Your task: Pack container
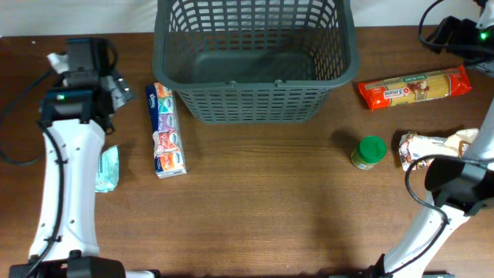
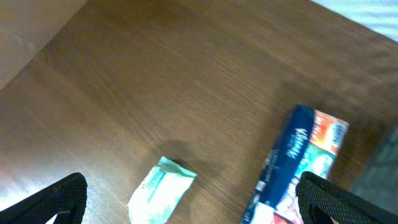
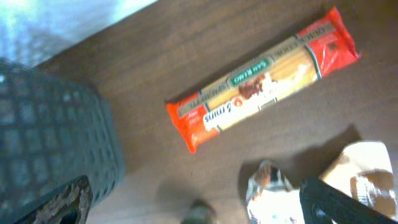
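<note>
The container (image 1: 255,96) is a large dark grey lattice basket at the back middle of the table, and nothing shows inside it. Its wall fills the left edge of the right wrist view as the container (image 3: 50,130). My left gripper (image 2: 193,208) is open and hangs above the table. A teal packet (image 2: 161,190) lies below the gap between its fingers and a blue multi-pack (image 2: 292,162) below its right finger. My right gripper (image 3: 205,205) is open and empty, high above a red spaghetti pack.
Left of the basket lie the blue multi-pack (image 1: 167,129) and the teal packet (image 1: 108,168), partly under my left arm. To its right are the red spaghetti pack (image 1: 414,87), a green-lidded jar (image 1: 369,152) and a white bag (image 1: 432,147). Cables trail at both far corners.
</note>
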You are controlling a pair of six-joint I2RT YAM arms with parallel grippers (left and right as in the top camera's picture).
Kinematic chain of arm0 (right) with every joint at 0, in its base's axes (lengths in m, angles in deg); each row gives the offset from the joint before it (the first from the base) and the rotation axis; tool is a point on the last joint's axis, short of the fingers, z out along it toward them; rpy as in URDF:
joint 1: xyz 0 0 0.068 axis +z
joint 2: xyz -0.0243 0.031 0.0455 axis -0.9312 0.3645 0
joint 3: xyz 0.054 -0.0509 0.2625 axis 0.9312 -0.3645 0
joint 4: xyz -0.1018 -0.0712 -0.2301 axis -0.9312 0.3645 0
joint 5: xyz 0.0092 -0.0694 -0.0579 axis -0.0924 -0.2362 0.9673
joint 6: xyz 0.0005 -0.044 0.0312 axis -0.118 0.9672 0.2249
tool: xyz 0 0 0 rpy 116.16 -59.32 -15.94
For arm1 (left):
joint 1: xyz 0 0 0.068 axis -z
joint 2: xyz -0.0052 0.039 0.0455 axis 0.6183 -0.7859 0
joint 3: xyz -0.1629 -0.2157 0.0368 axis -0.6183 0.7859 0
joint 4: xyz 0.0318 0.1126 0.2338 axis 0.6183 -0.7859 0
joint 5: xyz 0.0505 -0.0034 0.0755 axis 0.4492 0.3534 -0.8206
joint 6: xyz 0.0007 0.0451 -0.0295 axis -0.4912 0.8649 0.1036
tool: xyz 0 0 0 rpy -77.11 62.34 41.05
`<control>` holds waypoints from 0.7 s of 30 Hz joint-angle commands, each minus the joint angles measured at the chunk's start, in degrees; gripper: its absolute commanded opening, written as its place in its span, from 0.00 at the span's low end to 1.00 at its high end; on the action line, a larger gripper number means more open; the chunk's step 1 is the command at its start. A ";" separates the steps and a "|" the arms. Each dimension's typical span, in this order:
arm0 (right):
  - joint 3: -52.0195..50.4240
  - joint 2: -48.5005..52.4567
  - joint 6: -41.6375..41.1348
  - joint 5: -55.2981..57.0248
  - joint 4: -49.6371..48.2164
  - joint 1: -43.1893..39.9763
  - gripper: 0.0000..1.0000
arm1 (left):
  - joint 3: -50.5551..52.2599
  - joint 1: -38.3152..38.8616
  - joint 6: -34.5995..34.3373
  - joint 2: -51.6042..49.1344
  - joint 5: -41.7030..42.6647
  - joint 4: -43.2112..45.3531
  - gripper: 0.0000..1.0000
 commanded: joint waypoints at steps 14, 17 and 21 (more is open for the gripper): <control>-0.22 -17.55 -4.94 0.11 5.75 2.93 0.99 | -0.74 -7.54 0.55 0.74 1.07 -2.84 1.00; -4.74 -20.65 -4.48 2.73 5.75 5.33 0.99 | -0.74 -7.52 0.55 0.74 1.07 -2.84 1.00; -16.37 -24.41 -1.62 4.07 5.75 8.26 0.99 | -0.74 -7.52 0.52 0.74 1.09 -2.84 1.00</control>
